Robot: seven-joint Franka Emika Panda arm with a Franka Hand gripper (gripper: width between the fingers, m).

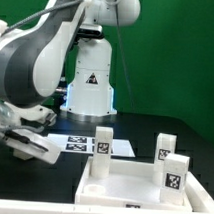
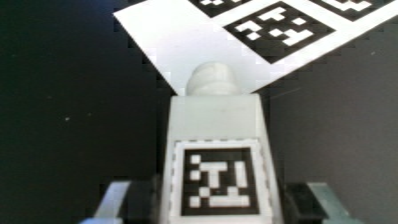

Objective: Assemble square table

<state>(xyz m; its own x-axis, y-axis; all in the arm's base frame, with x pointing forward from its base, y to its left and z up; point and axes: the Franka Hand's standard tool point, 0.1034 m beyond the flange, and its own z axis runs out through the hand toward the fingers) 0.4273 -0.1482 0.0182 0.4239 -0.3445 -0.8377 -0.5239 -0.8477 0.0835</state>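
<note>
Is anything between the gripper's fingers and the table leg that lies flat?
Nothing visible. The leg lies directly between the fingers, though whether they are closed on it cannot be told; the marker board is only at its tip.

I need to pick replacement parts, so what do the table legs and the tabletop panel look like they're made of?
The leg between the claw fingers looks like matte white moulded plastic: uniform colour, rounded tip, and a flat black-and-white tag that seems printed. The tabletop looks like the same matte white plastic, with thick raised edges. The blur leaves this uncertain.

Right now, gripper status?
Gripper: fingers on either side of a tagged white leg; whether they actually clamp it cannot be told.
</note>
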